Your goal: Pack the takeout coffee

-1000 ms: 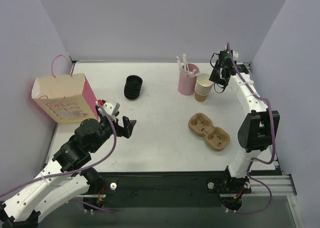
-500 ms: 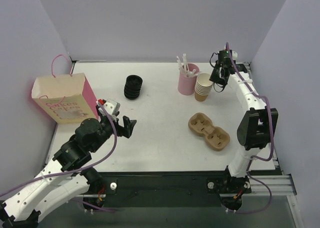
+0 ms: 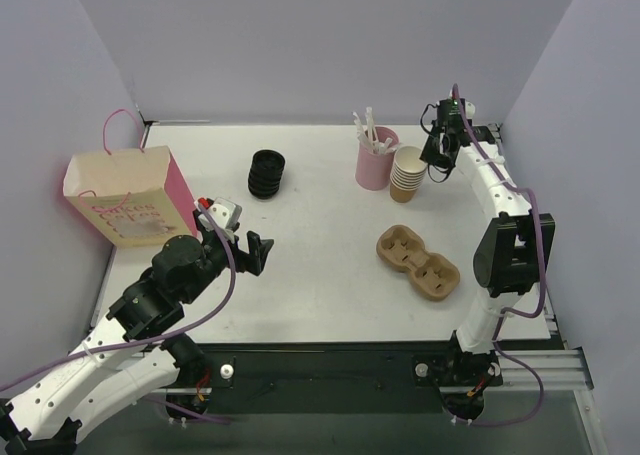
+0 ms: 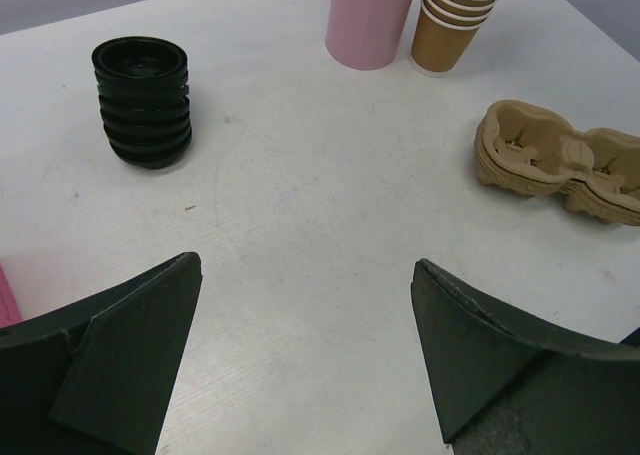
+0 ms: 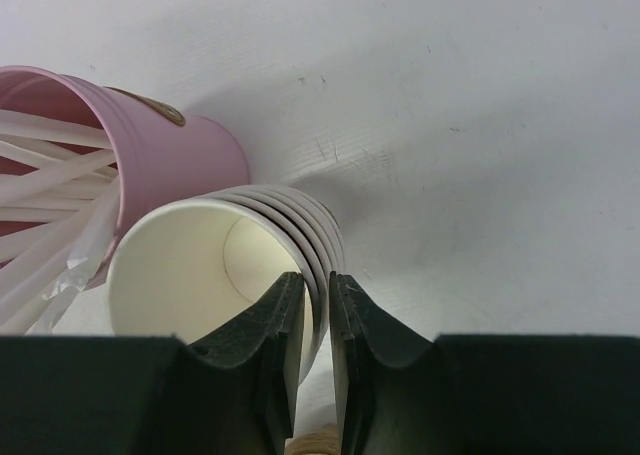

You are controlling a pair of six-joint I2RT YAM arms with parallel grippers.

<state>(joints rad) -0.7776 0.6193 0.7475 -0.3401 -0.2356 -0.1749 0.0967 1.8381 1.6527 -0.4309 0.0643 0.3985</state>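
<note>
The takeout coffee with its black lid is out of view. A stack of lidless tan paper cups (image 3: 406, 174) stands at the back right beside a pink straw holder (image 3: 376, 159). My right gripper (image 3: 433, 164) reaches down over the stack. In the right wrist view its fingers (image 5: 316, 280) straddle the top cup's rim (image 5: 190, 265), one inside the cup and one outside, pinched close on the wall. My left gripper (image 3: 255, 250) hovers wide open over bare table at the left, with nothing between its fingers (image 4: 305, 265).
A stack of black lids (image 3: 267, 173) stands at the back centre. A brown pulp cup carrier (image 3: 418, 264) lies to the right of centre. A pink paper bag (image 3: 125, 197) with a loop handle stands at the left edge. White straws fill the pink holder (image 5: 180, 150).
My right gripper's jaws have narrowed onto the rim of the top paper cup. The left arm has barely moved.
</note>
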